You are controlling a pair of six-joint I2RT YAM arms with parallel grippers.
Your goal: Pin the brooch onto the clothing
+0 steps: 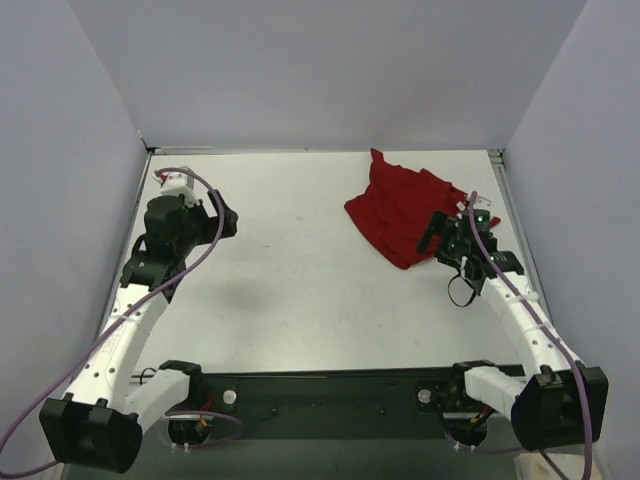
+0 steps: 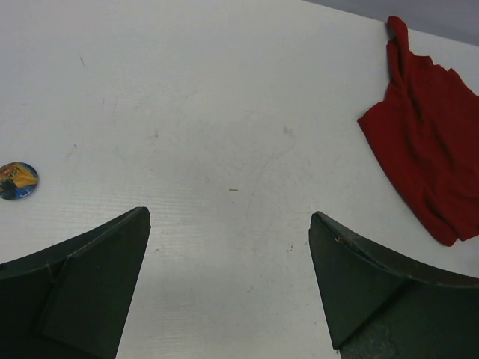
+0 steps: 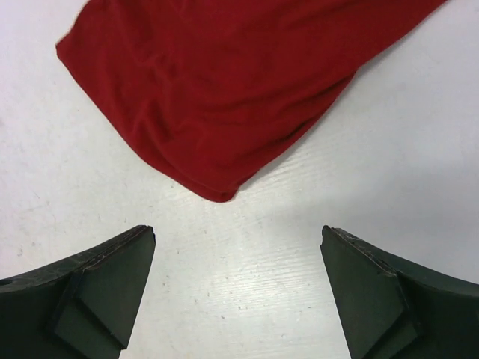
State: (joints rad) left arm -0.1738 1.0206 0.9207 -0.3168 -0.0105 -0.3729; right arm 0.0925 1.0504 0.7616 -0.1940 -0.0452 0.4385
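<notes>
The dark red T-shirt (image 1: pixel 405 208) lies crumpled at the back right of the white table. It also shows in the left wrist view (image 2: pixel 428 146) and the right wrist view (image 3: pixel 224 90). The brooch (image 2: pixel 16 181), a tiny round orange, yellow and dark blue badge, lies flat on the table at the left edge of the left wrist view. I cannot make it out in the top view. My left gripper (image 1: pixel 228 218) (image 2: pixel 228 217) is open and empty over bare table, far from the shirt. My right gripper (image 1: pixel 433 236) (image 3: pixel 238 232) is open and empty, just short of the shirt's near corner.
Grey walls (image 1: pixel 330 70) close in the table at the back and both sides. A black rail (image 1: pixel 320 395) with the arm bases runs along the near edge. A purple cable (image 1: pixel 190 265) trails along each arm.
</notes>
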